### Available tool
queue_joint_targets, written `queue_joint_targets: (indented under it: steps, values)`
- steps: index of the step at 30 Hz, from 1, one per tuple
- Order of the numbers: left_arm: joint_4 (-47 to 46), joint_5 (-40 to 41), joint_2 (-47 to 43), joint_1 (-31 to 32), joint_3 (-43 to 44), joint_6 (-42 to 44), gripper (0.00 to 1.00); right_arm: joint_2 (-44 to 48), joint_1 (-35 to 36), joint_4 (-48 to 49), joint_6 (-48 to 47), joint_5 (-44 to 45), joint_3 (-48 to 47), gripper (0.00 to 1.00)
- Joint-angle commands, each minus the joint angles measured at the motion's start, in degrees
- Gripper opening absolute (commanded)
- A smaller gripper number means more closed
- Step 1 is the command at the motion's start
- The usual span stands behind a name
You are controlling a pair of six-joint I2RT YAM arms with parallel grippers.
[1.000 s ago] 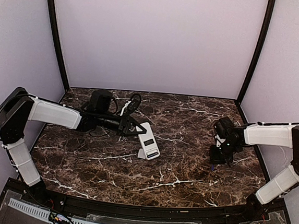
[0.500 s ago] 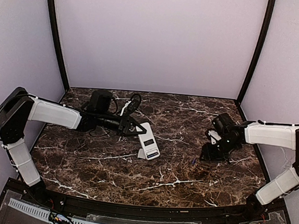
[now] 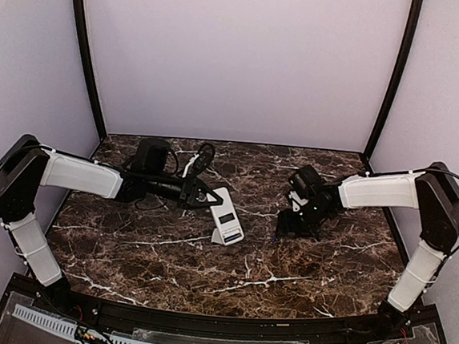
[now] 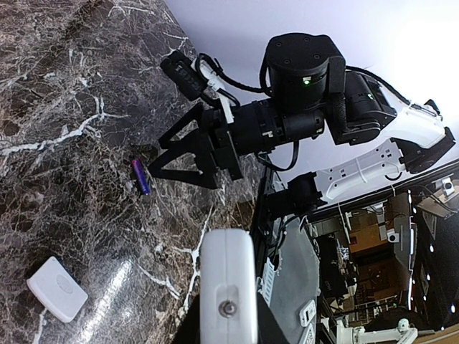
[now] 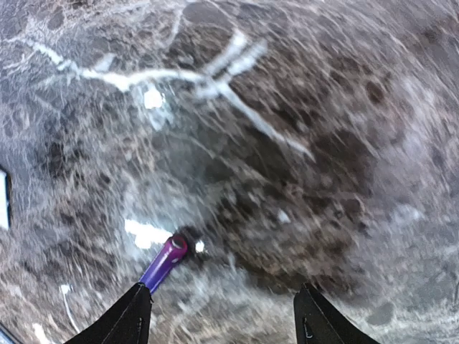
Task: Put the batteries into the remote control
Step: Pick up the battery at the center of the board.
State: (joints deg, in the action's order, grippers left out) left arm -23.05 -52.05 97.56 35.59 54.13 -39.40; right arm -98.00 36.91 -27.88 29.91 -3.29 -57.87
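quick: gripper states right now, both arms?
left gripper: closed on one end of the remote control.
right gripper: open, holding nothing; a battery lies loose beside it.

Battery [image 5: 162,265] beside right tool [image 5: 222,292]

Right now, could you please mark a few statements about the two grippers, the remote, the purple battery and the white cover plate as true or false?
1. The left gripper has its jaws shut on the slim white-backed remote control. True.
2. The small purple cylindrical battery sits inside the remote. False: it lies on the dark marble table, close to one finger of the right gripper.
3. The right gripper's jaws stand open. True.
4. The small flat white cover plate is held in the right gripper. False: it lies flat on the table, apart from both grippers.
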Motion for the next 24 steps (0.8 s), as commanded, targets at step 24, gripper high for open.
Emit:
queue_joint_targets:
  steps: [24]
  values:
    - [-0.1, -0.77, -5.19, -1.23, -2.2, 0.95, 0.0, -14.47, 11.27, -5.4, 0.5, 7.74, -13.83, 0.56]
